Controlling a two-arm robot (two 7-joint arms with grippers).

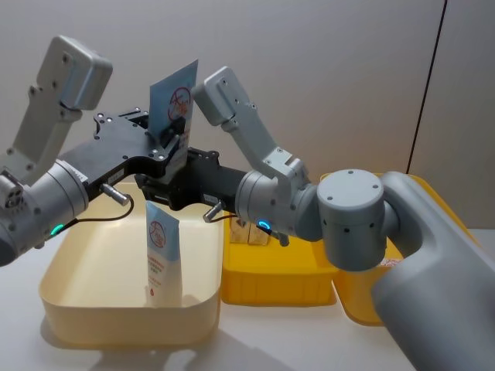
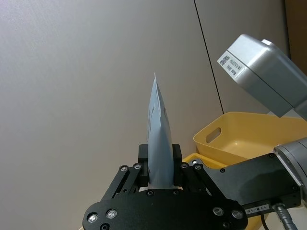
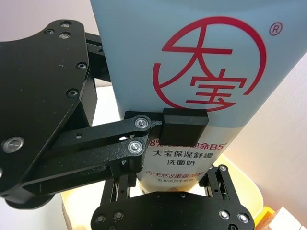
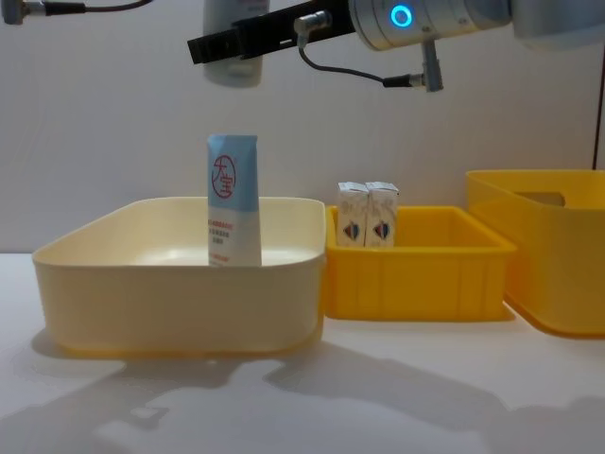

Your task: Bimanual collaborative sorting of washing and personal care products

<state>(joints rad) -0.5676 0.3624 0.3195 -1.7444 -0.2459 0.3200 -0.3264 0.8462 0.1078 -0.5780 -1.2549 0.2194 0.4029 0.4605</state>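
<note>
Held tube (image 1: 174,97): light blue and white, red circular logo, upright at upper centre of the head view. Left gripper (image 2: 160,175) and right gripper (image 3: 158,143) both clamp its lower part; its upper end is cut off in the chest view. Cream bin (image 4: 180,284), lower left: one matching standing tube (image 4: 233,199). Yellow bin (image 4: 416,274), centre: two white cartons (image 4: 369,214) side by side, print too small to read.
</note>
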